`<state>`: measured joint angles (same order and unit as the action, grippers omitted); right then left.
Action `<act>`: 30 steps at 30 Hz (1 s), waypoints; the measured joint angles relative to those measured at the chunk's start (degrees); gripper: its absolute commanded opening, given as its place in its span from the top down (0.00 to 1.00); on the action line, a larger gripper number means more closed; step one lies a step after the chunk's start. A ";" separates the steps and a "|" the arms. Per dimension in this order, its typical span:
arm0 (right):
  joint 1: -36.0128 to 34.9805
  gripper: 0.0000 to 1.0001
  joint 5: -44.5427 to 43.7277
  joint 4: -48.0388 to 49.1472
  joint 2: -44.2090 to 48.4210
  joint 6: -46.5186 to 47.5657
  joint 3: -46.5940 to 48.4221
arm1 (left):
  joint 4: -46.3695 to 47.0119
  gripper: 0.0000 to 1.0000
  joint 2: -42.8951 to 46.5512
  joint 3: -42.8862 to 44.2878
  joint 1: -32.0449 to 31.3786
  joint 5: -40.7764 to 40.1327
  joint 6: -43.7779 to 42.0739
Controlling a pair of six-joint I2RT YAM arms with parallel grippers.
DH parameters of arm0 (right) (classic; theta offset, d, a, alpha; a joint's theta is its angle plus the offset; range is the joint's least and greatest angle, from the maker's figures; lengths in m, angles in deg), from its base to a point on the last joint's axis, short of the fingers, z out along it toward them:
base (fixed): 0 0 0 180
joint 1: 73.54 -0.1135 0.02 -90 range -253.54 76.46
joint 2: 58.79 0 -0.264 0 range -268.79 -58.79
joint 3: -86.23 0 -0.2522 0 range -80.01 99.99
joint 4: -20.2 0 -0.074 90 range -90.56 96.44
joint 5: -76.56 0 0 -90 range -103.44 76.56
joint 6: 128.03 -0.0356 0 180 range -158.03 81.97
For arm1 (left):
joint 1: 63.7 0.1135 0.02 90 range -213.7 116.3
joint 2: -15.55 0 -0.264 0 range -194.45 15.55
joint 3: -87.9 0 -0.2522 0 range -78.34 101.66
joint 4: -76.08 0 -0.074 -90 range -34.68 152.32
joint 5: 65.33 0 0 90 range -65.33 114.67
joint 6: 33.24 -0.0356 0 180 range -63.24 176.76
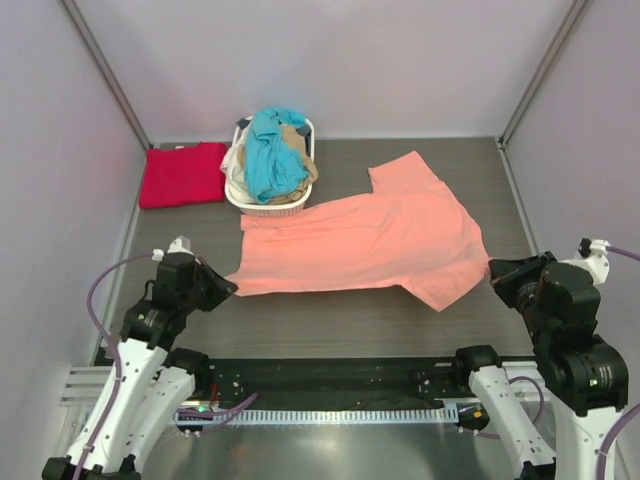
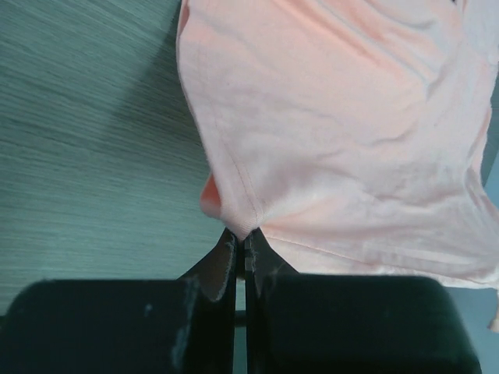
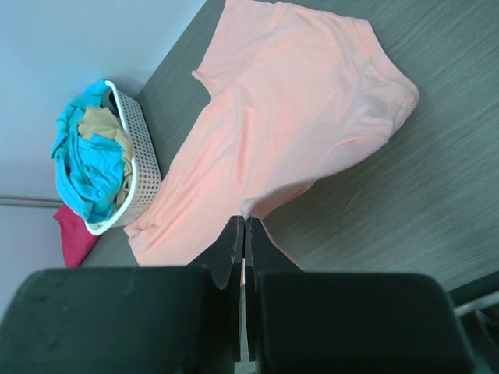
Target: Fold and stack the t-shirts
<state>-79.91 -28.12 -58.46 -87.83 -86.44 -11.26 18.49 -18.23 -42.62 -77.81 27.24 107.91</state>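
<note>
Salmon-pink t-shirt [image 1: 370, 240] lies spread flat mid-table, and both arms have it: left gripper [image 2: 240, 241] pinched tight on its near-left hem corner, right gripper [image 3: 244, 227] closed on its near-right edge. Crimson t-shirt [image 1: 182, 173] sits folded far left, beside the white basket [image 1: 268, 207], where teal t-shirt [image 1: 272, 150] and beige t-shirt [image 3: 97, 125] are heaped

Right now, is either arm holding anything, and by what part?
Both grip the pink shirt: the left gripper pinches a bottom hem corner, the right gripper pinches its edge at the sleeve end.
</note>
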 measured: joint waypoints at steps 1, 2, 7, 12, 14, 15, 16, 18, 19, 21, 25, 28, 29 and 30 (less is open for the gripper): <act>0.00 0.99 0.02 -1.14 0.74 0.00 0.17 | -1.36 1.00 0.76 0.66 0.00 0.17 0.42; 0.00 0.99 0.11 -1.97 1.27 0.00 0.17 | -2.27 1.00 1.40 1.14 0.00 0.31 0.70; 0.00 0.99 1.18 -5.62 2.91 0.22 -0.87 | -5.90 1.00 3.52 2.19 0.00 0.55 1.64; 0.00 0.99 1.95 -5.25 0.83 0.96 -4.85 | -5.99 1.00 0.13 2.08 0.00 0.83 2.21; 0.00 0.99 1.77 -4.04 -1.70 1.66 -5.84 | -5.49 1.00 -2.89 2.08 0.00 0.90 2.10; 0.00 0.99 1.55 -3.21 -3.28 2.03 -5.99 | -5.18 1.00 -4.83 2.08 0.00 0.94 1.97; 0.00 0.99 1.40 -2.34 -4.63 2.32 -6.05 | -4.63 1.00 -6.75 2.08 0.00 0.92 1.81; 0.00 0.99 0.83 0.24 -8.85 3.26 -6.16 | -3.54 1.00 -9.90 2.08 0.00 0.85 1.31; 0.00 0.99 0.72 1.95 -11.45 3.74 -6.29 | -2.86 1.00 -11.56 2.08 0.00 0.70 1.07; 0.00 0.99 0.61 4.98 -15.91 4.68 -6.60 | -1.90 1.00 -14.16 2.10 0.02 0.22 0.76; 0.00 0.99 0.17 10.99 -25.57 6.29 -6.71 | 0.17 1.00 -19.37 2.78 0.61 -0.59 -0.48; 0.00 0.99 -0.48 15.06 -32.83 7.56 -6.73 | 2.36 1.00 -24.48 3.82 2.05 -0.52 -1.70; 0.00 0.99 -0.68 16.26 -34.64 7.80 -6.73 | 3.23 1.00 -26.49 4.20 2.71 -0.39 -2.12; 0.00 0.99 -0.85 17.46 -36.81 8.04 -6.67 | 4.20 1.00 -28.41 4.50 3.30 -0.22 -2.40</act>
<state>-79.91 -28.97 -41.00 -124.63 -78.39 -17.93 22.69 -46.65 -38.12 -74.51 27.02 105.51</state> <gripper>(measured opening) 0.028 0.014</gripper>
